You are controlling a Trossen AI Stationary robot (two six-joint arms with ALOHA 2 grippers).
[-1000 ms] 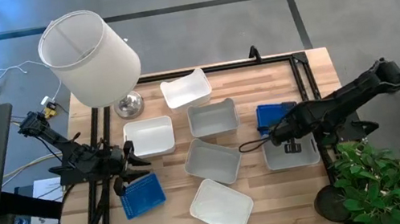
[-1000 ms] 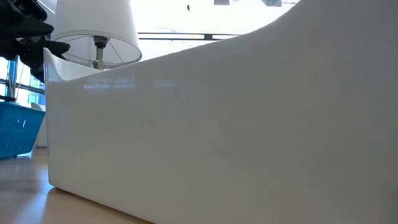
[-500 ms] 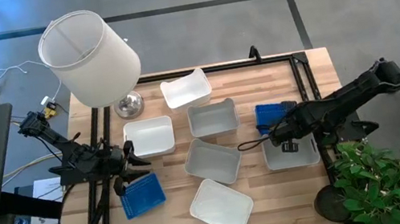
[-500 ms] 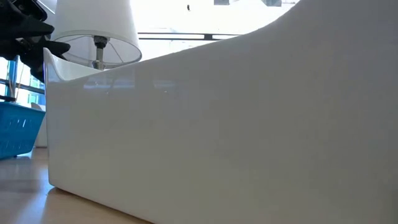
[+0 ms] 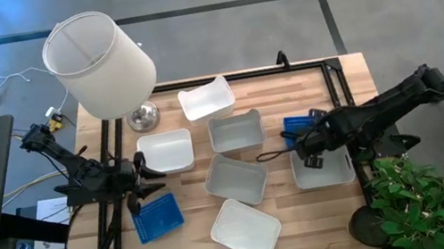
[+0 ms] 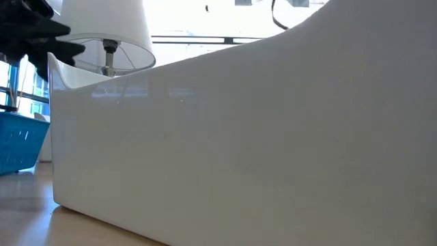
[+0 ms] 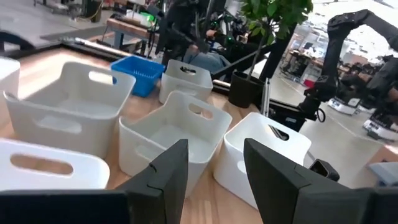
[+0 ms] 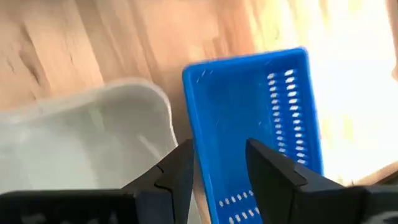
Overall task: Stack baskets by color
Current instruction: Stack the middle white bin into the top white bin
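Observation:
A bright blue basket (image 5: 296,126) (image 8: 261,118) stands on the table's right part, beside a white basket (image 5: 328,172) (image 8: 74,137). My right gripper (image 5: 306,157) (image 8: 221,167) hangs open just above them, pointing steeply down, its fingers on either side of the blue basket's long wall without touching it. A second blue basket (image 5: 158,216) (image 6: 19,140) sits at the near left. My left gripper (image 5: 146,175) (image 7: 214,168) is open and level above the table's left edge, nothing between its fingers. Several more white baskets (image 5: 235,177) stand apart in the middle.
A lamp with a large white shade (image 5: 99,65) stands at the far left corner. A potted plant (image 5: 421,204) is off the near right corner. One white basket's wall (image 6: 259,137) fills the low view. Bare wood shows between the baskets.
My right gripper has opened, risen and shifted a little toward the table's left over the blue basket, rolling somewhat. The blue basket stays on the table where it was.

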